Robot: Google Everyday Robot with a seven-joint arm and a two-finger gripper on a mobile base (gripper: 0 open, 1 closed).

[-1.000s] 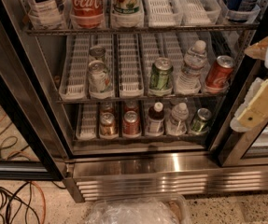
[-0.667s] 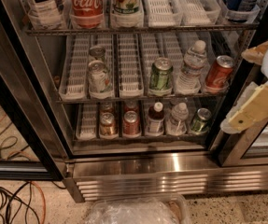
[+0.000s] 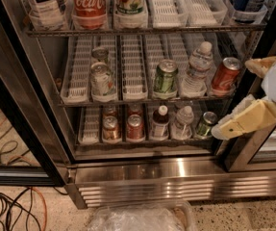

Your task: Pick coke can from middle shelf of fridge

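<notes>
Sitting at the right end of the middle shelf [image 3: 133,69] in the fridge [image 3: 142,173], the coke can [image 3: 225,76] is just beside a water bottle [image 3: 197,71], and the gripper [image 3: 233,97] hangs near its right side, jaws wide apart and holding nothing.

— Where does the gripper [image 3: 232,97] sit?
— At the fridge's [image 3: 142,174] right edge, fingers spread, just outside the middle shelf [image 3: 133,71].
— What crowds the coke can [image 3: 225,76]?
— A water bottle [image 3: 195,71] stands just beside it on the left, the upper rack [image 3: 147,31] runs overhead, and the door frame [image 3: 241,153] is lower right. Its front is free.
— Other gaps?
— An empty lane left of the green can [image 3: 165,76].
</notes>
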